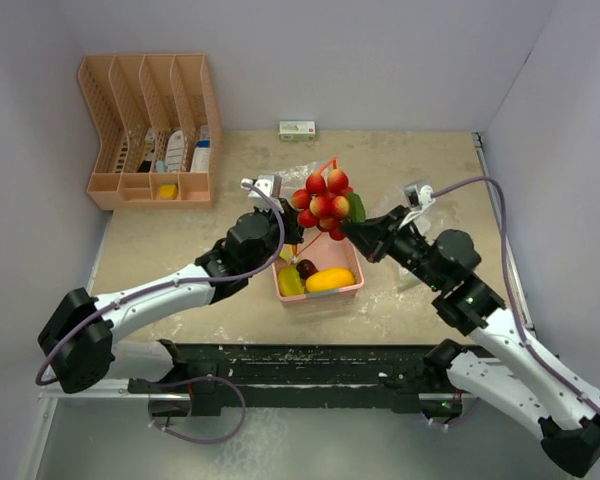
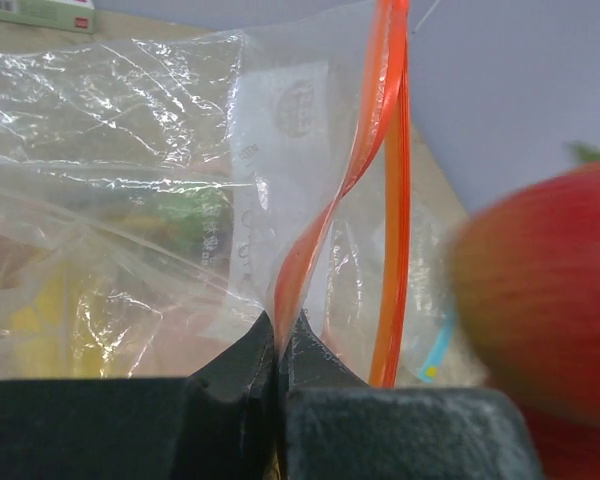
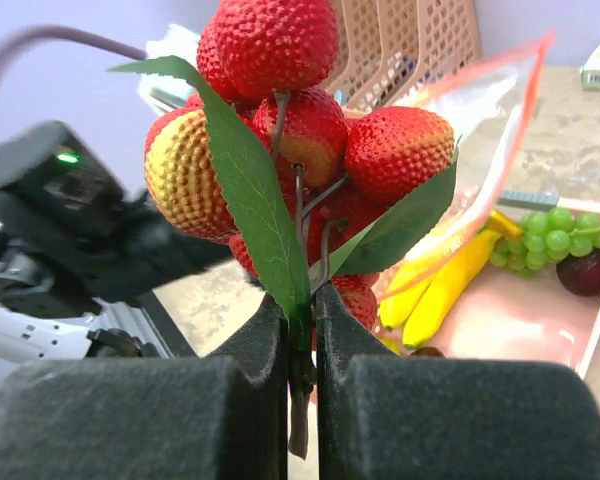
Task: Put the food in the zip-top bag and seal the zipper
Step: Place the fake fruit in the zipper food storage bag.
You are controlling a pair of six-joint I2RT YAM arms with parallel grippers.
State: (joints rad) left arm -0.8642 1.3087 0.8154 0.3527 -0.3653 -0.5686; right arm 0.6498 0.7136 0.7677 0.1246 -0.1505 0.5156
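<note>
My right gripper (image 3: 300, 305) is shut on the stem of a bunch of red lychees with green leaves (image 3: 300, 150), held up in the air over the pink basket (image 1: 352, 262); the bunch shows in the top view (image 1: 325, 200). My left gripper (image 2: 278, 330) is shut on the orange zipper edge (image 2: 325, 215) of the clear zip-top bag (image 2: 130, 200), holding its mouth up just left of the bunch. The basket holds yellow bananas (image 3: 450, 285), green grapes (image 3: 545, 235), a dark fruit (image 3: 587, 270) and a yellow-orange mango (image 1: 330, 279).
An orange desk organiser (image 1: 150, 130) with small items stands at the back left. A small green-and-white box (image 1: 297, 129) lies at the back wall. Walls close in on both sides. A black rail (image 1: 300, 365) runs along the near edge.
</note>
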